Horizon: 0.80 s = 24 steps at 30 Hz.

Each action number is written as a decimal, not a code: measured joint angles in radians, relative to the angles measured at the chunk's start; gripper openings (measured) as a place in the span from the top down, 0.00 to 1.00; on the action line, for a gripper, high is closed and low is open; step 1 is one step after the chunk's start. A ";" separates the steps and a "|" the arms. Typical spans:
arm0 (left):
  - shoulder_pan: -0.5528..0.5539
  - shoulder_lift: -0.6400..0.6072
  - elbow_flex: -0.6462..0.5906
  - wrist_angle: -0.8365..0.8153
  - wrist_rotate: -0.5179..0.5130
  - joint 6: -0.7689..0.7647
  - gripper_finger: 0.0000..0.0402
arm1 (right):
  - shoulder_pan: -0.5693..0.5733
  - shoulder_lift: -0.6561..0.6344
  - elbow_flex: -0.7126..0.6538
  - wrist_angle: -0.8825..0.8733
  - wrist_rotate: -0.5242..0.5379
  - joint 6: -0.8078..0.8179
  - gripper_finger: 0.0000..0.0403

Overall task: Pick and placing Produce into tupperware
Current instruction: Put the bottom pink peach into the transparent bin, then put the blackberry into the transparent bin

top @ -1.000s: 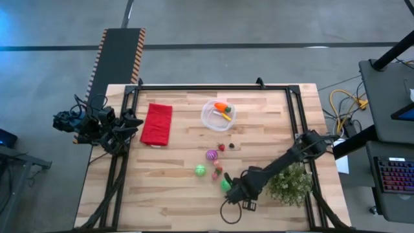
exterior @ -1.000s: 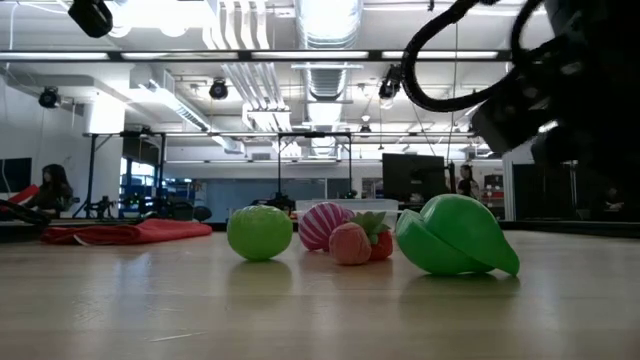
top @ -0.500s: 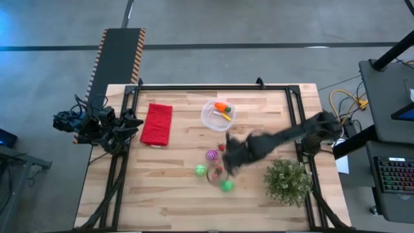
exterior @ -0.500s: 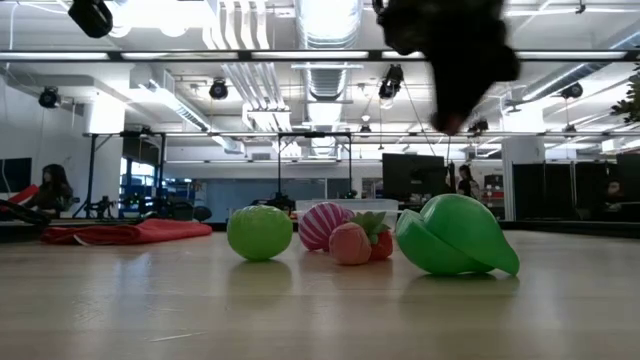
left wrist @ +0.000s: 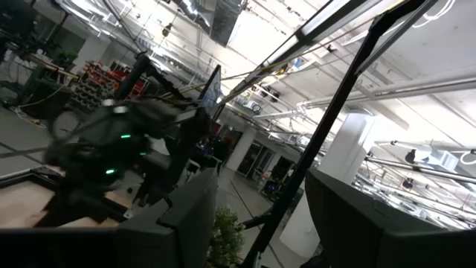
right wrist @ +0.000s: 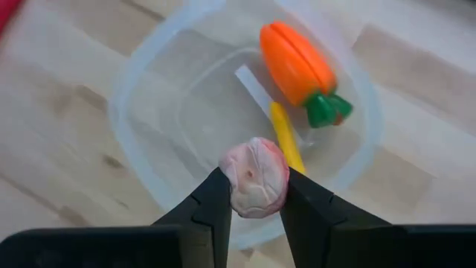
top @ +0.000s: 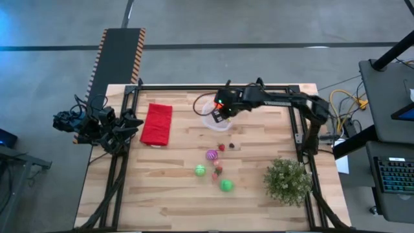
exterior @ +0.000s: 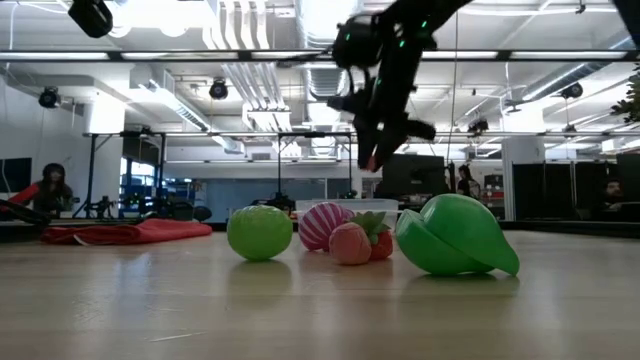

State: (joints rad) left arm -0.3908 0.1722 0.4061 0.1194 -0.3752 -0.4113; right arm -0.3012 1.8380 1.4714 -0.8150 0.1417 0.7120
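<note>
My right gripper point(top: 220, 111) hangs over the round clear tupperware point(top: 212, 119) near the table's far edge, shut on a small pink produce piece point(right wrist: 253, 173). Inside the tupperware point(right wrist: 156, 112) lie an orange carrot point(right wrist: 296, 65) and a thin yellow piece point(right wrist: 285, 141). On the wood nearer me rest a purple ball point(top: 211, 155), a green ball point(top: 200, 170), a bigger green piece point(top: 226, 186) and tiny red and pink pieces point(top: 221, 147). My left gripper point(top: 132, 123) waits open off the table's left edge. My right gripper pinches the pink piece point(right wrist: 256, 186) between its two fingers point(right wrist: 216, 199), one on each side of it. The fingers point down from above. The piece is lifted clear and sits over the tupperware's inside, close to its rim.
A folded red cloth point(top: 156, 123) lies left of the tupperware. A bushy potted plant point(top: 288, 181) stands at the near right corner. Black frame rails point(top: 299, 123) run along the table's left and right sides. In the low view the green piece point(exterior: 455, 236) is closest.
My right gripper has swung from the near side, beside the bigger green piece, up and toward the far edge, and now hangs over the tupperware with the pink piece. The produce lying on the table has stayed where it was.
</note>
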 joint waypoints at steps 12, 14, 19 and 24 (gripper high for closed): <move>0.000 0.000 0.000 -0.001 -0.001 0.007 0.52 | -0.016 0.218 0.175 -0.155 -0.036 -0.122 0.69; 0.000 0.000 0.000 -0.001 -0.002 0.007 0.52 | -0.014 0.229 0.208 -0.171 -0.027 -0.133 0.63; 0.000 0.000 0.000 -0.001 -0.004 0.007 0.52 | -0.013 0.239 0.282 -0.274 0.035 -0.163 0.49; 0.000 0.000 0.000 -0.001 -0.004 0.007 0.52 | -0.006 0.212 0.294 -0.345 0.069 -0.171 0.38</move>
State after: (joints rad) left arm -0.3910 0.1722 0.4061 0.1181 -0.3796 -0.4038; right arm -0.3068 2.0504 1.7653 -1.1597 0.2104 0.5407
